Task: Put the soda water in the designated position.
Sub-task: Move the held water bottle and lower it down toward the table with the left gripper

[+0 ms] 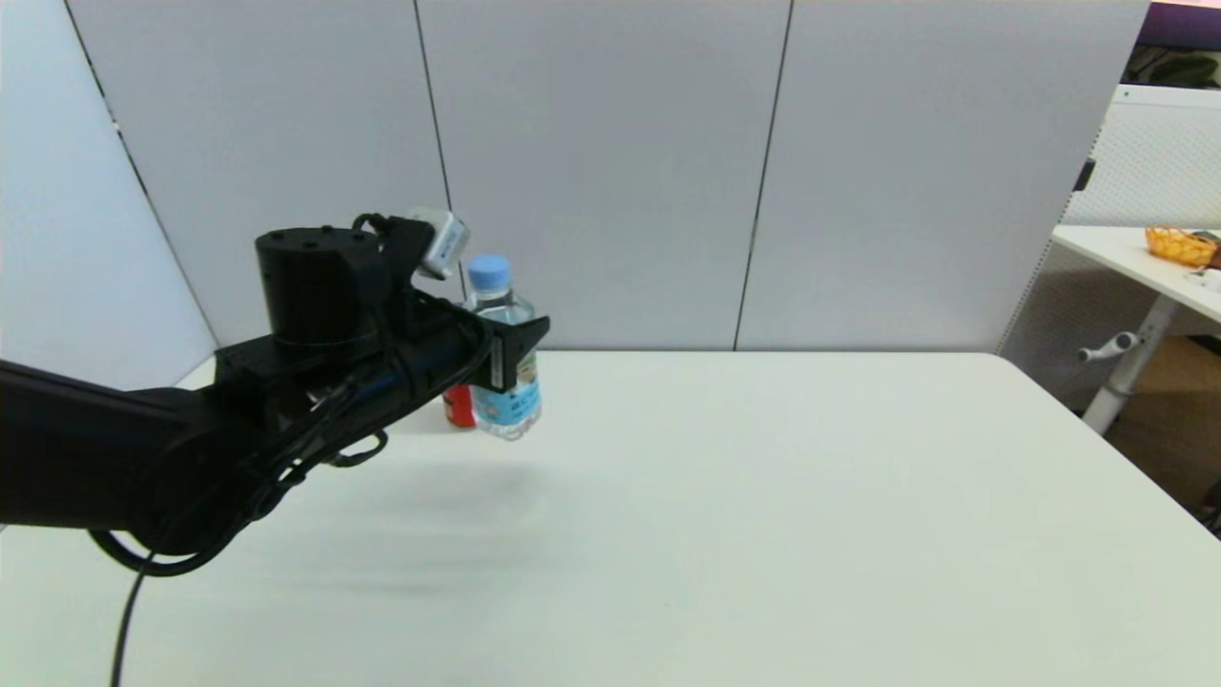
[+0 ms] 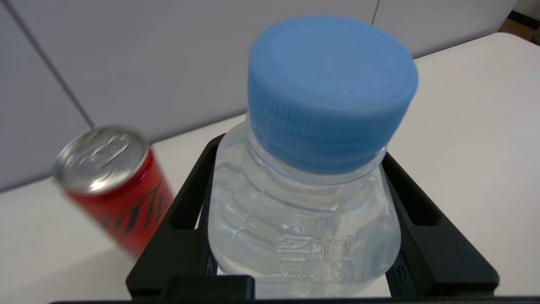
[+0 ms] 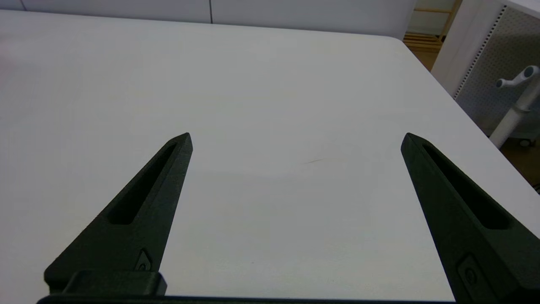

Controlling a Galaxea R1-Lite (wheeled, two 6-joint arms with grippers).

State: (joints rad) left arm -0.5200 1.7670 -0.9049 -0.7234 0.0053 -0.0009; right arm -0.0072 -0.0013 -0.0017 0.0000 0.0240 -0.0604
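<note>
The left claw is clamped around the soda water, one black finger on each side of the clear body below the light-blue cap. The bottle stands upright near the far left part of the white desk; whether its base touches the desk cannot be told. A red can stands just beside it, partly hidden behind it in the head view. The right claw hangs spread wide over bare desk, holding nothing.
</note>
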